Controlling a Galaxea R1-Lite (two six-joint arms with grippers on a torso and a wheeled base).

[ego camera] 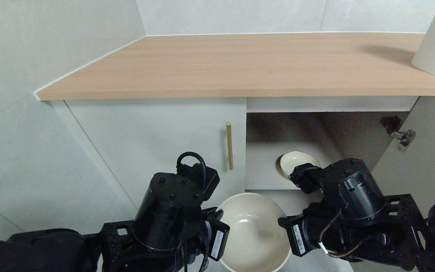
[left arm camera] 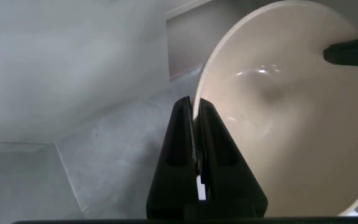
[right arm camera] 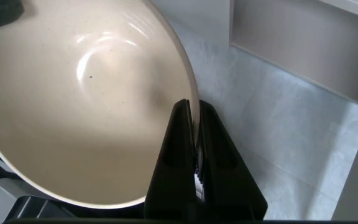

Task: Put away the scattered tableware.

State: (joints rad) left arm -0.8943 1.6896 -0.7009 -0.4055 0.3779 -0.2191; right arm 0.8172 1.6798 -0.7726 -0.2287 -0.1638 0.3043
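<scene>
Head view: bowl (ego camera: 253, 230) in left end effector (ego camera: 220, 221)

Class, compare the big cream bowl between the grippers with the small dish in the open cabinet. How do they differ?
The big bowl looks much larger than the small dish. The big bowl is outside the cabinet, its rim pinched by the left gripper and the right gripper; the small dish sits inside, ungripped. Both are cream and round.

walls (ego camera: 51, 45): pale tiles | countertop (ego camera: 240, 64): light wood | cabinet (ego camera: 330, 104): left door (ego camera: 157, 136) closed, right door (ego camera: 425, 170) open | floor (left arm camera: 117, 155): grey tiles
</scene>
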